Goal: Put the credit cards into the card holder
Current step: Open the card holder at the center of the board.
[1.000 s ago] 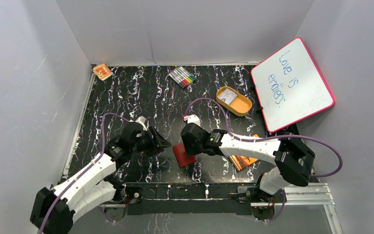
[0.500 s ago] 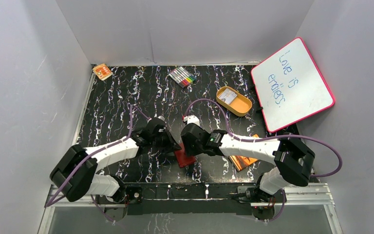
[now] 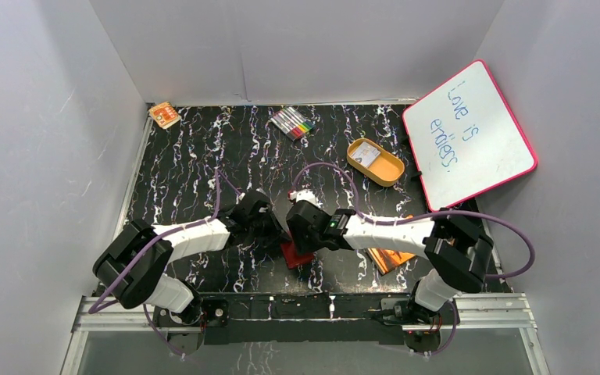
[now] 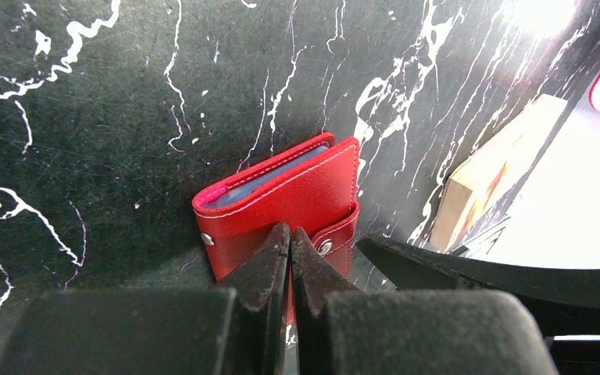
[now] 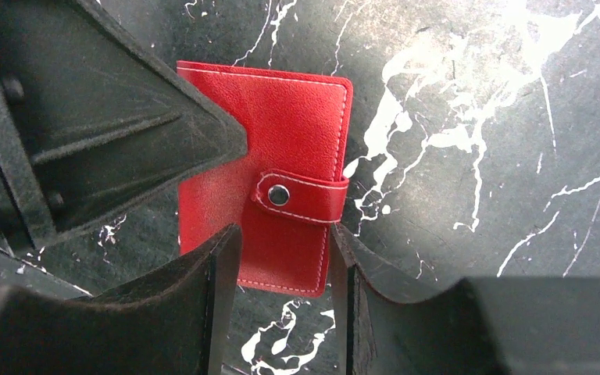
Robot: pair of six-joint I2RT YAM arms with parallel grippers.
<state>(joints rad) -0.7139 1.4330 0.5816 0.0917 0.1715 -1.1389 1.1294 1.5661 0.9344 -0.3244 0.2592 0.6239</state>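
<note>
Item: small dark-red leather-look folding wallet (image 5: 281, 117), snapped shut, flat on black marbled bench (image 3: 195, 156), front centre.
Left hand (image 4: 290, 234): closed, tips on its cover.
Right hand (image 5: 281, 246): open, straddling the tab end.
Handling: pin cover down; pinch silver-studded snap tab (image 5: 305, 197) squarely, peel upward.

The card holder (image 3: 297, 255) lies on the desk (image 3: 187, 172) near its front edge, with the left tool (image 4: 289, 233) at its left side and the right tool (image 5: 285, 234) above it. A booklet (image 3: 391, 258) lies to its right. Farther back and to the right, a tray (image 3: 394, 173) holds a card (image 3: 367, 156). Markers (image 3: 293, 123) lie at the back.
</note>
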